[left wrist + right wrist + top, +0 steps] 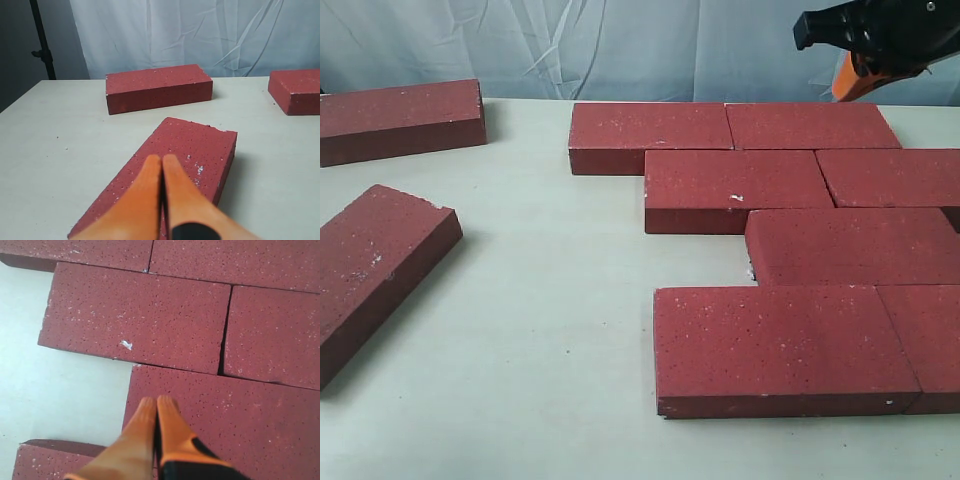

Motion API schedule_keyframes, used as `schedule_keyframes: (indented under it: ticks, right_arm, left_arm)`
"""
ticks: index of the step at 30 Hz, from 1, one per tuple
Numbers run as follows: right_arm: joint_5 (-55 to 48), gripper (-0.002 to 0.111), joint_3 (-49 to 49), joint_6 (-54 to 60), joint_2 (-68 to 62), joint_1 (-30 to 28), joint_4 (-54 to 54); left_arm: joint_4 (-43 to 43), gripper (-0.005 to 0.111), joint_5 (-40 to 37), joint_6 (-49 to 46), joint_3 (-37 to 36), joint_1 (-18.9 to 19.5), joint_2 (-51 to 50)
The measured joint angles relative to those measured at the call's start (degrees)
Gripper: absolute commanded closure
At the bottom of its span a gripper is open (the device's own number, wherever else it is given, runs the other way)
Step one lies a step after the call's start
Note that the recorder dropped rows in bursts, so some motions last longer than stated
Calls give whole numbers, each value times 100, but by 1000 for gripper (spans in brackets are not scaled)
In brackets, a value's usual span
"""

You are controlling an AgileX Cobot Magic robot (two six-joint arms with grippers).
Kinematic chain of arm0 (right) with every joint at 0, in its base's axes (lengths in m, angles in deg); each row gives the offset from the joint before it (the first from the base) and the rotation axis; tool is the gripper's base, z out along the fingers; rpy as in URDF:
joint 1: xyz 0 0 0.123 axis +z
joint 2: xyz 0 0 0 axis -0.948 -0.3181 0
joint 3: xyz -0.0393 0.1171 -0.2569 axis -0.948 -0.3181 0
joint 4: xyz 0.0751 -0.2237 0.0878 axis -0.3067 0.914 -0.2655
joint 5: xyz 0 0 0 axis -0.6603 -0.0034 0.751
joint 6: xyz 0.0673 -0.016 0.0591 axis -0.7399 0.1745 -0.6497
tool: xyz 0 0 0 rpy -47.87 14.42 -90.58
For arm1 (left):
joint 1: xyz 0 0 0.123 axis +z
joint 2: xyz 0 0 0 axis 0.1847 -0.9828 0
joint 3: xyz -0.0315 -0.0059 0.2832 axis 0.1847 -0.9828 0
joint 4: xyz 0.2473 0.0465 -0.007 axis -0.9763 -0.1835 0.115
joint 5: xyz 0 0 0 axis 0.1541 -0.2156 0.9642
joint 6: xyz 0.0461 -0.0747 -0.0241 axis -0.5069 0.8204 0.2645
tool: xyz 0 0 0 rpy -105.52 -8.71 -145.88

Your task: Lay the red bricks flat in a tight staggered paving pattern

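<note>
Seven red bricks (780,190), as far as I count, lie flat on the right side of the exterior frame. Their rows touch and are shifted against each other, so the paving is partly made. Two more wait apart on the bench (540,330): a far brick (400,118) at upper left and a slanted brick (375,260) at lower left. The left pincer (162,162), pressed together and empty, is over the slanted brick, probably because that one goes next. The right pincer (156,402), also closed on nothing, hangs above the paved rows.

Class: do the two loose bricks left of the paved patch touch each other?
Apart. Exterior view shows bare table between the far brick and the angled near brick.
</note>
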Motion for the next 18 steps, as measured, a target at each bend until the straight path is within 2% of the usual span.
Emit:
schedule_keyframes:
  ticks: [14,18]
  right_arm:
    - [-11,109,0,51,0,0,0]
    - [12,109,0,51,0,0,0]
  left_arm:
    - [-103,107,50,0,-5,0,0]
    - [-129,107,796,0,-14,0,0]
